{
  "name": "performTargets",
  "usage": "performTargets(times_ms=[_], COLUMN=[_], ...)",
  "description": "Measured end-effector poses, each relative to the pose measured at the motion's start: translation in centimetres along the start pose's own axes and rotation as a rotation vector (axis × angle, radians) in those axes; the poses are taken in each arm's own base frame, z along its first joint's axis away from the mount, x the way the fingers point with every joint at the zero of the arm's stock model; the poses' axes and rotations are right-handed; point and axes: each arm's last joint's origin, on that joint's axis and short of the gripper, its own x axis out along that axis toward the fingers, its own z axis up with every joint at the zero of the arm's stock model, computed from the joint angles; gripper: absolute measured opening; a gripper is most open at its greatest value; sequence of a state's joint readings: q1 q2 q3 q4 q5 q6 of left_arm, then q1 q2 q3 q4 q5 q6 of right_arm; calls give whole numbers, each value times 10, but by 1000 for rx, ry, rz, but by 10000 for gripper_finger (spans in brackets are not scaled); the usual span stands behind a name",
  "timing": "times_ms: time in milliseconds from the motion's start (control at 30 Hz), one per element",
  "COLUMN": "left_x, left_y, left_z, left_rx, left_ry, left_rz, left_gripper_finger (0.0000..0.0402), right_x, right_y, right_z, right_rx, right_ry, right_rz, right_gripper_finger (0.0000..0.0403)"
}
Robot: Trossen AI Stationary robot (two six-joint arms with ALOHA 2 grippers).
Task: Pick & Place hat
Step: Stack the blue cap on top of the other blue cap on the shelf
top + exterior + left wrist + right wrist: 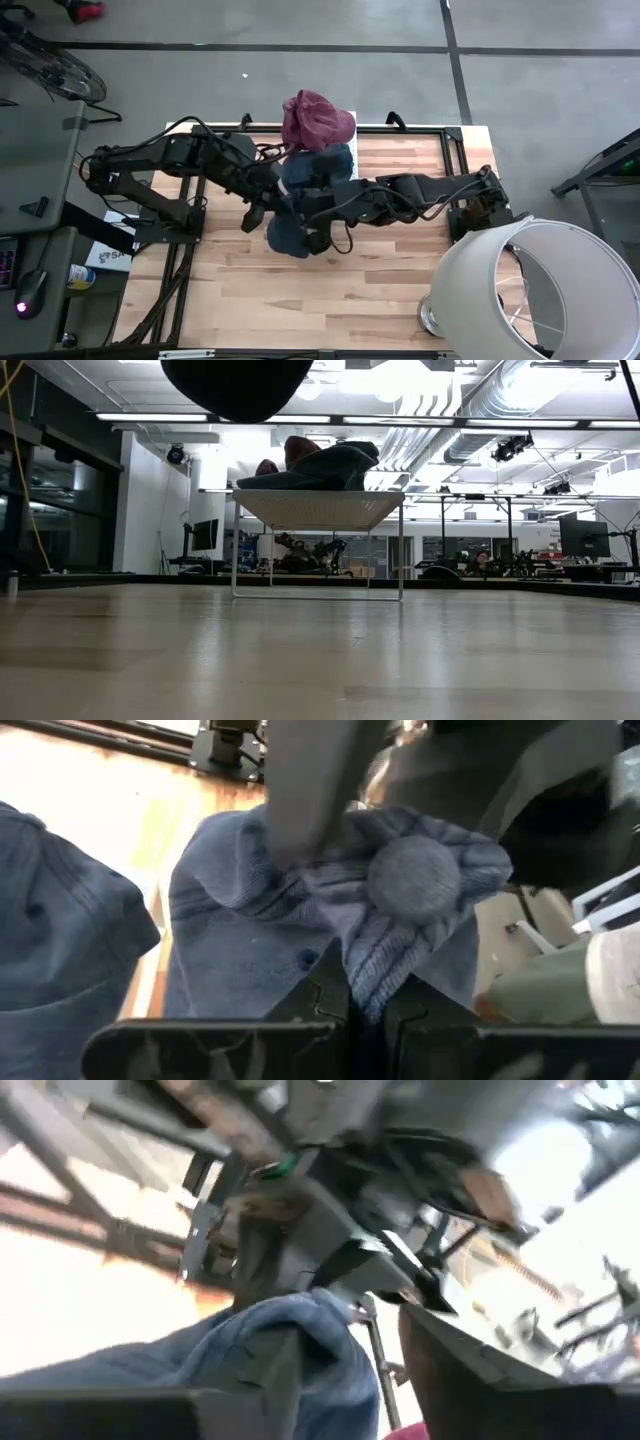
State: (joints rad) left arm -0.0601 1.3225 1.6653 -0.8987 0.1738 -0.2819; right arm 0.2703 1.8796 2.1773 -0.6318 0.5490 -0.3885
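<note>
A blue cap with a flat cloth button on top hangs between my two grippers over the middle of the table point(288, 238). In the low view it shows as a dark shape at the top point(235, 385), clear of the tabletop. My left gripper point(265, 208) is shut on it. My right gripper point(303, 212) is open right beside it, with blue cloth point(300, 1345) between its fingers. A maroon hat point(316, 120) and another blue cap point(322, 165) lie on a white wire tray point(320, 510) at the far edge. My left gripper pinches a bunched fold of the cap just beside the button between its two shut fingers. The hat is lifted clear of the table and hangs slack around the fingers. My right gripper has the hat's blue cloth lying over one finger point(282, 1380). The other finger point(465, 1370) stands clear of it.
A large white lampshade on a round base point(540, 290) stands at the near right corner. The wire tray stands on thin legs point(234, 550) at the far edge. Bare wood point(300, 300) lies along the near side.
</note>
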Motion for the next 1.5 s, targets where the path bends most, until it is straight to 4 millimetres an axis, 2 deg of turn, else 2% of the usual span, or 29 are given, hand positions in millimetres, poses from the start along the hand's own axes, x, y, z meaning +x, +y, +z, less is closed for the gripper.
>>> performTargets(times_ms=[100,300,467,533,867,1000,1200,1500], left_x=[-4,-31,-41,-41,-12,1,7,21], left_y=[0,2,6,8,14,22,43,66], left_z=[-1,-6,-9,-9,-5,0,14,26], left_rx=[23,66,127,165,284,323,316,338], left_ry=[-5,-55,-72,-69,7,20,23,105], left_rz=[18,163,353,393,493,564,591,561], left_gripper_finger=[2,1,1,1,0,0,0,0], right_x=[-9,-40,-57,-57,-39,-36,-34,-33], right_y=[-8,-38,-56,-61,-81,-86,-95,-108], right_z=[3,10,3,-3,-36,-45,-54,-69], right_rx=[136,340,496,542,745,744,726,683], right_ry=[-7,-34,20,47,197,248,303,386], right_rz=[-45,-238,-419,-444,-388,-406,-439,-517], right_gripper_finger=[175,219,228,226,205,200,199,199])
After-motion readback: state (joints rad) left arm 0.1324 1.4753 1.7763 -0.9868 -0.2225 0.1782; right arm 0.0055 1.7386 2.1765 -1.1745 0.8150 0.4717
